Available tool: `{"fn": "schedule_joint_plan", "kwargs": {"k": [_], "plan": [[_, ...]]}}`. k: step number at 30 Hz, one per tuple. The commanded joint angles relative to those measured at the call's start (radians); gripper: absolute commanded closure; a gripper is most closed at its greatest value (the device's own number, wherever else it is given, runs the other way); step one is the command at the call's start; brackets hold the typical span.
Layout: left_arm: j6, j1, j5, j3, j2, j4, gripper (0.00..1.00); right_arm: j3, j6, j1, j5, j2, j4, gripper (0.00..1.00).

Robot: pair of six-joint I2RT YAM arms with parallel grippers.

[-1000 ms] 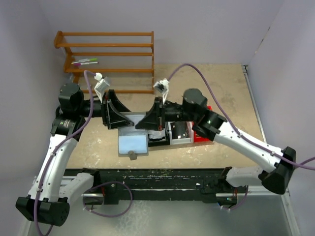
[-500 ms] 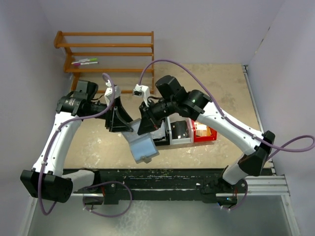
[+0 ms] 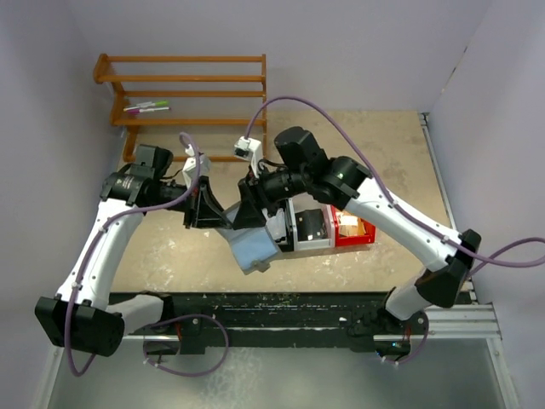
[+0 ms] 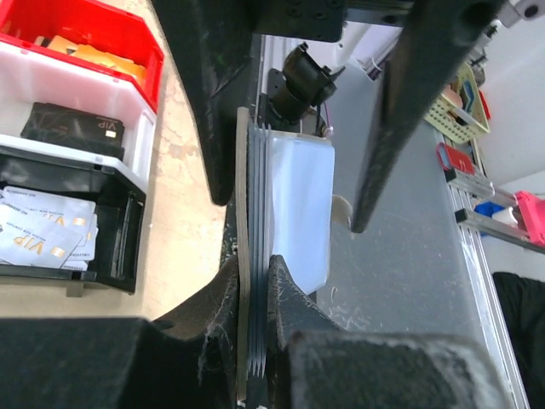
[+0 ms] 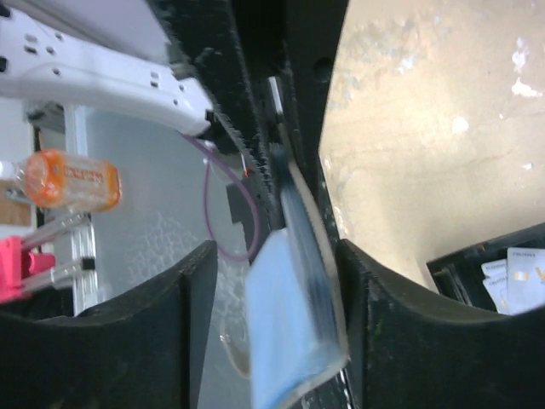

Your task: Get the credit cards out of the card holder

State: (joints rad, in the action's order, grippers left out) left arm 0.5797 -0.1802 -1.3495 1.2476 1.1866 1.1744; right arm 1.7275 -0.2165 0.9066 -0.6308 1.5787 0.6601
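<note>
The blue-grey card holder [image 3: 254, 249] hangs tilted above the table between both grippers. My left gripper [image 4: 253, 268] is shut on its lower edge, and the holder [image 4: 298, 204] shows edge-on as stacked layers with a tan strip on one side. My right gripper [image 5: 274, 251] is open, its fingers standing on either side of the holder [image 5: 294, 332]. Credit cards lie in the bins: tan-gold ones [image 4: 85, 53] in the red bin, a black one [image 4: 72, 128] in the white bin, silvery ones [image 4: 43, 230] in the black bin.
The red bin [image 3: 362, 243], white bin [image 3: 294, 232] and black bin sit in a row just right of the grippers. A wooden rack [image 3: 183, 94] with markers [image 3: 146, 107] stands at the back left. A black rail [image 3: 272, 311] runs along the near edge.
The holder still hangs tilted in the air. My left gripper has shut on it. My right gripper has let go and opened.
</note>
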Motion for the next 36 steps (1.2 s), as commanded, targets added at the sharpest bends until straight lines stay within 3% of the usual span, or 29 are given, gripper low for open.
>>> {"fn": "schedule_joint_plan", "kwargs": {"k": [1,6,10,14,17,19,20,21,23,28,33,36], "plan": [[-0.404,-0.003,-0.039,-0.08,-0.107,-0.404,0.96,-0.16,-0.213,-0.003,0.052,-0.175,-0.369,0.36],[-0.972,-0.003,0.052,-0.227,-0.245,-0.972,1.0,-0.508,-0.468,-0.003,0.131,-0.389,-0.791,0.3],[-1.153,-0.003,0.083,-0.236,-0.251,-1.1,1.0,-0.634,-0.536,-0.003,0.171,-0.478,-0.909,0.34],[-1.195,-0.002,0.096,-0.237,-0.259,-1.121,1.0,-0.644,-0.545,-0.003,0.165,-0.483,-0.889,0.5],[-1.217,-0.004,0.093,-0.249,-0.272,-1.138,0.99,-0.635,-0.543,-0.004,0.156,-0.478,-0.883,0.83],[-1.211,-0.003,0.07,-0.25,-0.272,-1.132,0.84,-0.609,-0.517,-0.003,0.159,-0.471,-0.836,0.99],[-1.2,-0.004,0.055,-0.249,-0.267,-1.121,0.73,-0.578,-0.486,-0.004,0.147,-0.464,-0.795,1.0],[-1.151,-0.004,0.023,-0.244,-0.26,-1.076,0.47,-0.499,-0.407,-0.004,0.095,-0.427,-0.675,1.0],[-1.116,-0.004,-0.001,-0.25,-0.258,-1.059,0.38,-0.439,-0.348,-0.003,0.042,-0.384,-0.588,1.0],[-1.111,-0.004,-0.071,-0.272,-0.242,-1.059,0.35,-0.301,-0.215,-0.004,-0.059,-0.3,-0.393,1.0],[-1.091,-0.004,-0.168,-0.287,-0.248,-1.054,0.42,-0.212,-0.128,-0.004,-0.105,-0.255,-0.306,1.0],[-0.997,-0.004,-0.197,-0.275,-0.243,-0.959,0.45,-0.174,-0.078,-0.009,-0.129,-0.227,-0.259,1.0]]}}
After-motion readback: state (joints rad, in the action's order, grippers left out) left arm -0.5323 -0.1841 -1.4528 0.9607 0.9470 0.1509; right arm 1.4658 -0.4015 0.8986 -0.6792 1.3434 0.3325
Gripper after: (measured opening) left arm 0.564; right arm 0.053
